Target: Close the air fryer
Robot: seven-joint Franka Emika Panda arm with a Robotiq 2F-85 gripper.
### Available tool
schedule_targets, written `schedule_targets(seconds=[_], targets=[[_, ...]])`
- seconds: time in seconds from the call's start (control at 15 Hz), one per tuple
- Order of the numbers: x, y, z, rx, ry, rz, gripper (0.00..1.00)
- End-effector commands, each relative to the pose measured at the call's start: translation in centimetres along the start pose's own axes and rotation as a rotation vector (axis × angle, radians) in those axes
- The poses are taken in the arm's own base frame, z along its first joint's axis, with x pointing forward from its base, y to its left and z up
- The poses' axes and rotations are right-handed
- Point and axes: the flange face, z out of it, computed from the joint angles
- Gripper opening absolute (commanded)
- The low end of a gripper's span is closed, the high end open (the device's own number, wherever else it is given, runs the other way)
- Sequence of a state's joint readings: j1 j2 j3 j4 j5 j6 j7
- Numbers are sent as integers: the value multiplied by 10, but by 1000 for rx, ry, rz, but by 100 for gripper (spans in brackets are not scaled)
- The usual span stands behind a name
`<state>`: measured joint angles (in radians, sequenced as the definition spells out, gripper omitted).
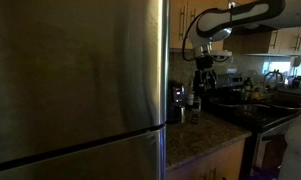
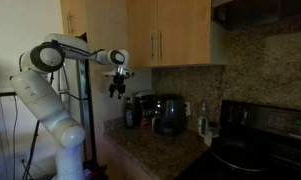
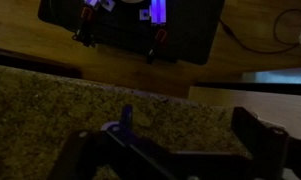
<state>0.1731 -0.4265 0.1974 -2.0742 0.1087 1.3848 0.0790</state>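
Air fryer on the granite counter, back against the wall, under the wood cabinets. Black and rounded. Too small and dim to tell whether open or closed. Just beside it, on the arm's side, a second appliance with silver parts. On its other side a small bottle, then the black stove.

Gripper hanging in the air at the end of the white arm, pointed down. Higher than the air fryer and off to its side, well apart from it, touching nothing. In the exterior view filled mostly by the steel fridge, visible past the fridge's edge, above the counter and clear of everything on it.

Wrist view very dark. Two fingers at the bottom edge, spread wide, with speckled counter showing between them and nothing held. Farther up, beyond a wood-coloured strip, a black stand with red-handled clamps and a purple light.
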Motion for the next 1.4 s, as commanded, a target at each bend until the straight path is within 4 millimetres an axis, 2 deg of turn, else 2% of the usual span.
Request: schedule_targets(seconds=[0.0,0.53,0.67,0.73,1.0,1.07,1.2,1.33], targets=[[0,0,-1,0,-1,0,100],[12,-1,-17,-22,344,265,100],[10,-4,-14,5,323,370,100],[15,-4,-20,3,305,299,100],[14,-6,-20,2,307,307,100],[37,2,-2,-26,290,337,100],[62,15,26,-53,323,368,100],[82,24,45,-52,350,402,100]])
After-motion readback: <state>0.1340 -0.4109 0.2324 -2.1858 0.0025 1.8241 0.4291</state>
